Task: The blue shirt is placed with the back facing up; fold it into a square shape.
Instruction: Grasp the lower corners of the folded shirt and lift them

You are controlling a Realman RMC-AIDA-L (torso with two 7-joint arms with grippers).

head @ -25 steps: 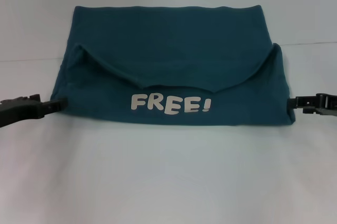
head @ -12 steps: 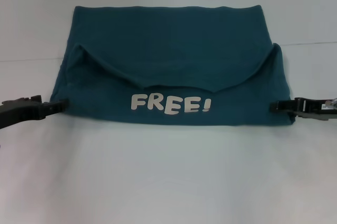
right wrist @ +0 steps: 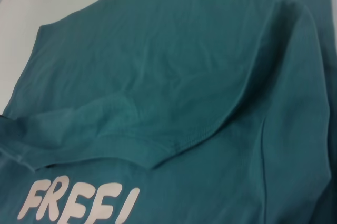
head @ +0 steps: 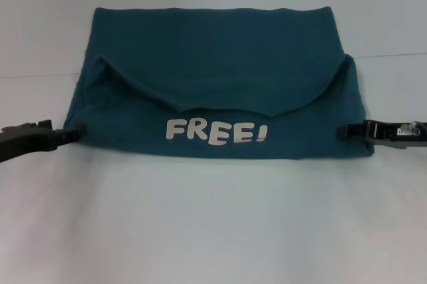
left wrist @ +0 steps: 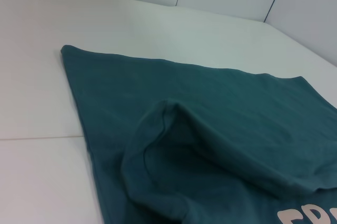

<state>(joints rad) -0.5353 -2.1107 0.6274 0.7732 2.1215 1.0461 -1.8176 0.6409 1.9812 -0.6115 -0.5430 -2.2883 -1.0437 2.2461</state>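
Both grippers flank the half-folded shirt.
Left gripper [head: 75, 132] at nine o'clock and right gripper [head: 347, 131] at three o'clock meet the dark teal-blue cotton T-shirt [head: 213, 91], probably for another fold; grip unclear.

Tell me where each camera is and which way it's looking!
Head view: up on the robot's head, looking forward and down at the blue shirt on the white table; the left gripper and right gripper reach in from the sides.
Left wrist view: low beside the shirt's left edge, looking across it; no robot parts show.
Right wrist view: close over the shirt's right side; no robot parts show.
Shared: all three show the white "FREE!" lettering and the folded-in sleeves.
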